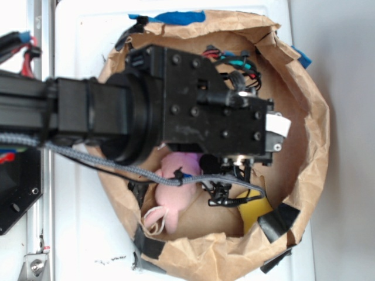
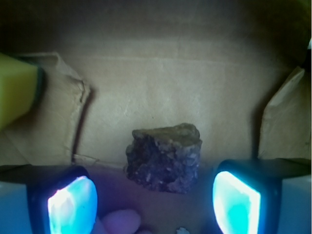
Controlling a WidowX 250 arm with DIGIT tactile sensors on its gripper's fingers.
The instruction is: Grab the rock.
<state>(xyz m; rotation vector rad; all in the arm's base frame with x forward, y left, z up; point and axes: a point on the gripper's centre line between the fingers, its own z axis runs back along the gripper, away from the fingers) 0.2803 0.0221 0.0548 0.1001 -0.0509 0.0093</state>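
In the wrist view the rock (image 2: 165,157), a small dark brown lumpy chunk with lighter specks, lies on the brown paper floor. It sits just ahead of my gripper (image 2: 153,204), centred between the two glowing blue-green pads (image 2: 72,204) and touching neither. The jaws stand wide open with nothing held. In the exterior view the black arm and gripper body (image 1: 258,161) hang over the paper bowl and hide the rock.
A crumpled brown paper bowl (image 1: 313,126) walls in the whole work area. The pink plush toy (image 1: 176,190) lies at the near side, and its tip (image 2: 119,222) shows below the rock. A yellow sponge block (image 1: 253,209) (image 2: 14,90) sits close by.
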